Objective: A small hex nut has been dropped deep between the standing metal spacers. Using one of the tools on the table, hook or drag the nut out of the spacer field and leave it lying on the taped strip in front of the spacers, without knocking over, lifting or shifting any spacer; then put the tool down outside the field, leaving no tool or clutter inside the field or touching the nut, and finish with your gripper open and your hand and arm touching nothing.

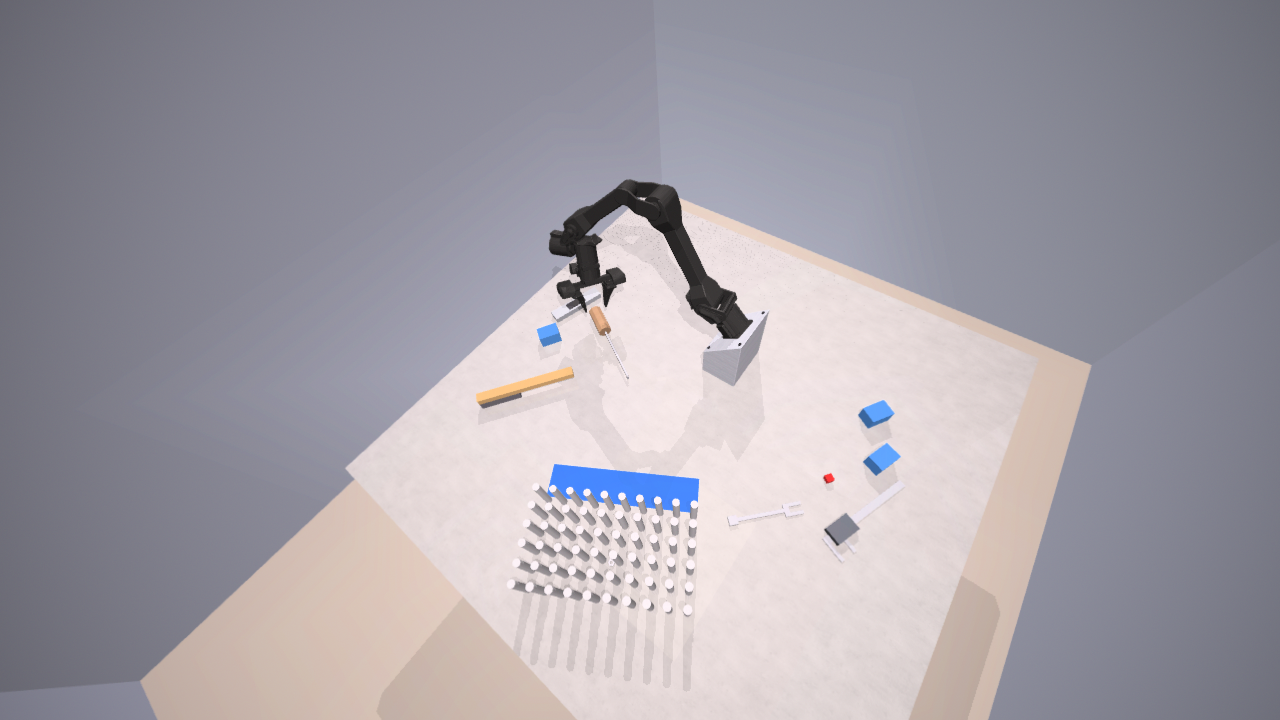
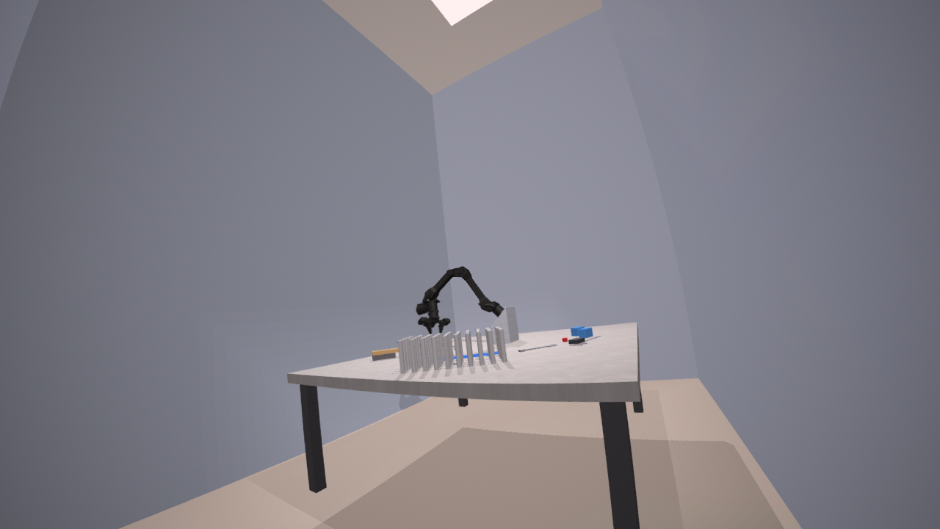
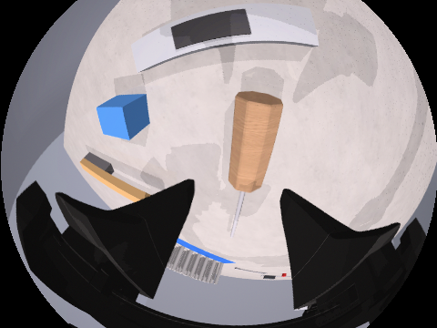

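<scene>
A pale, stone-patterned table (image 1: 805, 358) (image 2: 558, 368) fills much of the top view, with a black six-joint arm (image 1: 684, 255) (image 2: 477, 286) arching above its upper middle. At lower centre, rows of upright grey spacers (image 1: 634, 537) (image 2: 458, 350) (image 3: 196, 269) stand close together; they look slender and easily tipped. A flat blue taped strip (image 1: 626, 483) (image 2: 487, 354) (image 3: 200, 251) borders the field's upper side. Above centre, a wooden-handled hooking tool (image 1: 600, 320) (image 3: 255, 141) points its thin metal shaft down and right. The gripper (image 1: 596, 308) (image 2: 435, 329) (image 3: 238, 191) is over the handle, its fingers apart and holding nothing. The faceted handle is probably light, rigid and less slippery than the shaft; the best hold is across its middle, with the shaft free to reach in. Smallest is a faint speck, probably the hex nut (image 1: 611, 563), low among the spacers, right of the field's centre. It should be hard, very light and quick to skid, so a slow drag from behind suits it. No brands, labels or writing can be read.
</scene>
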Controlling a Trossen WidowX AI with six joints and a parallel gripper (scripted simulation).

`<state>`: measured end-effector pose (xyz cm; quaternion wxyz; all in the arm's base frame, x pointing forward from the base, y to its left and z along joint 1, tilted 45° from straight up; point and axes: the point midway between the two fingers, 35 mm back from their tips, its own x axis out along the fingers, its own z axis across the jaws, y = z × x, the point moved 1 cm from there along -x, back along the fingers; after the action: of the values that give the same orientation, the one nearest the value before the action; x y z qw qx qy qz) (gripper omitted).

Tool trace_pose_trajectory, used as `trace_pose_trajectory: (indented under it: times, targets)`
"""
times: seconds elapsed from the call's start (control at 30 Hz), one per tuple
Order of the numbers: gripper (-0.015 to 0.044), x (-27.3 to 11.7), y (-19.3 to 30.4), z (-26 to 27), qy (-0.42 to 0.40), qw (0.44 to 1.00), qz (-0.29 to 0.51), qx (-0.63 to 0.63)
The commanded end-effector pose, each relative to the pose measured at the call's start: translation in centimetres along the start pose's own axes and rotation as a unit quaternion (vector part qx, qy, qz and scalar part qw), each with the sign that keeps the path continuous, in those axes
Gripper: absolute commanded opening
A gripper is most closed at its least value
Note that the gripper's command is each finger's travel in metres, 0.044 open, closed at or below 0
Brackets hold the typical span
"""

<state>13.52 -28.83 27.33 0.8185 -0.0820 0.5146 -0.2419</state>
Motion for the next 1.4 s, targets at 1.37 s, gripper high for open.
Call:
trace_pose_trajectory:
  times: [1.37]
  targets:
    - [0.0168,5.9,-1.7,-1.1,0.003,1.000,0.006,0.001]
